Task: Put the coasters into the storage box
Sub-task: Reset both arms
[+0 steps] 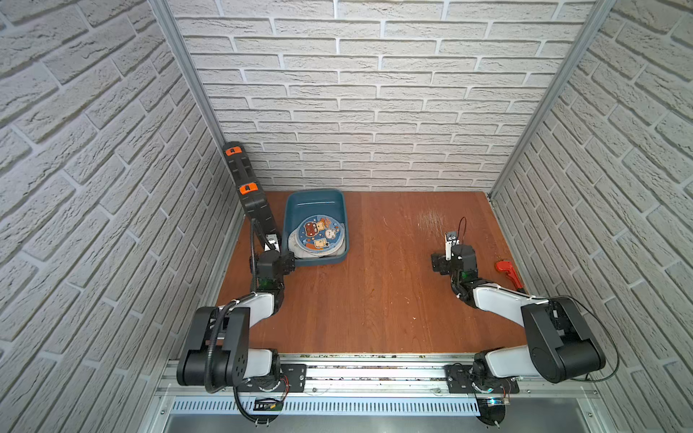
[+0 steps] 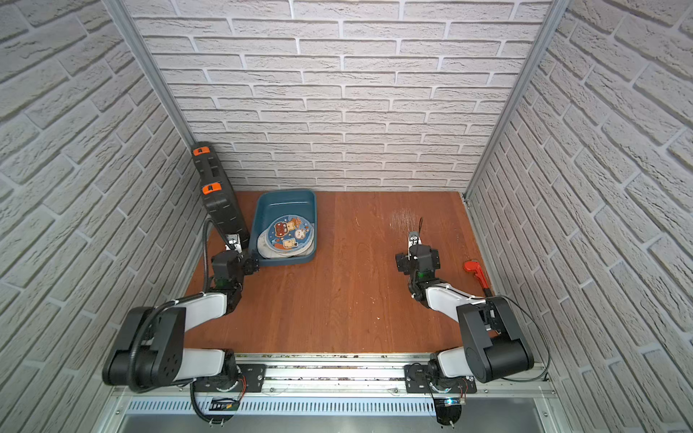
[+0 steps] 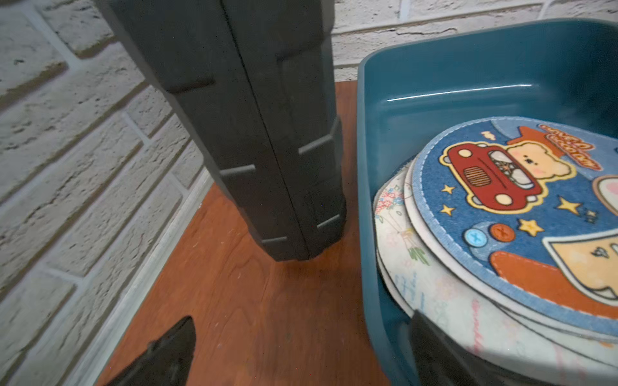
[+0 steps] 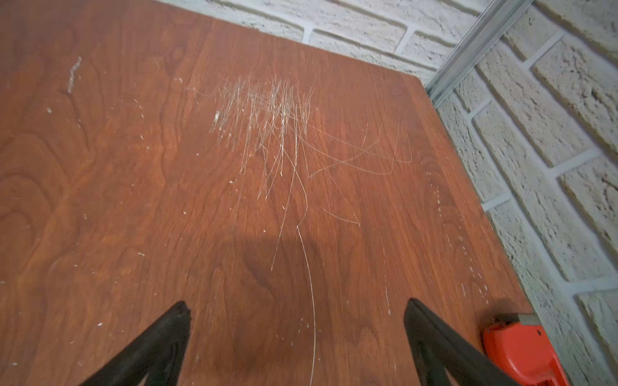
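The teal storage box [image 1: 315, 195] stands at the back left of the wooden table, also seen in a top view [image 2: 285, 198] and in the left wrist view [image 3: 468, 77]. A stack of round coasters [image 1: 318, 235] lies inside it, leaning toward its near end; the top one is blue with a red car and a bear [image 3: 501, 207]. My left gripper [image 3: 302, 320] is open and empty. It straddles the box's near left wall, one finger over the table and one over the coasters. My right gripper [image 4: 297, 304] is open and empty above bare, scratched wood at the right.
A tall black case with orange latches [image 1: 250, 187] leans against the left wall, right beside the box [image 3: 261, 133]. A small red tool [image 1: 507, 270] lies by the right wall, close to my right gripper [image 4: 521, 351]. Brick walls enclose the table on three sides.
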### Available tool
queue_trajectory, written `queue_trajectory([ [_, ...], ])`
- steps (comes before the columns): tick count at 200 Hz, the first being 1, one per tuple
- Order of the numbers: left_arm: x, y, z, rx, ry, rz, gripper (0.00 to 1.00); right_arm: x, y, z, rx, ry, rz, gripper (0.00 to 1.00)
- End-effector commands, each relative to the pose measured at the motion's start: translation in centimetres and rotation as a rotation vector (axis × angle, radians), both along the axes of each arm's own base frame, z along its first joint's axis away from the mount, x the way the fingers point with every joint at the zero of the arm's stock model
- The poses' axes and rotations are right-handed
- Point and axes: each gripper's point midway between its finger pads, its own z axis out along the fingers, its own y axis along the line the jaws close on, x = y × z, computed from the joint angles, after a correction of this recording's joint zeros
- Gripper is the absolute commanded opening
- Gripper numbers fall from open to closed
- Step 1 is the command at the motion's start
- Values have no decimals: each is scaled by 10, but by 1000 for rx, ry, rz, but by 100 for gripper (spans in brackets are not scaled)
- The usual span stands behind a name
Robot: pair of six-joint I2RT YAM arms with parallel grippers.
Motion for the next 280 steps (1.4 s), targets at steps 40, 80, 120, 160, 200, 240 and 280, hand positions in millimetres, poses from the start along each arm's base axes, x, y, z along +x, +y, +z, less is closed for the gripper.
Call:
queue_trajectory([
  [40, 11, 2, -2, -72, -168, -76, 98, -8, -17, 24, 62, -275, -102, 100],
  [80, 10, 16, -4, -84, -159, 7, 98, 11, -10, 14, 73, -149, -65, 100],
  [120, 20, 22, -9, -62, -89, 63, 98, 16, -12, 9, 101, -112, -57, 100],
  [160, 20, 21, -10, -63, -87, 63, 98, 16, -12, 10, 103, -116, -55, 100],
  [200, 20, 21, -9, -63, -88, 62, 98, 15, -12, 9, 101, -112, -54, 100],
  [240, 20, 22, -10, -62, -86, 64, 98, 16, -12, 9, 100, -112, -54, 100],
  [280, 20, 22, -10, -62, -86, 64, 98, 16, -12, 9, 101, -112, -54, 100],
])
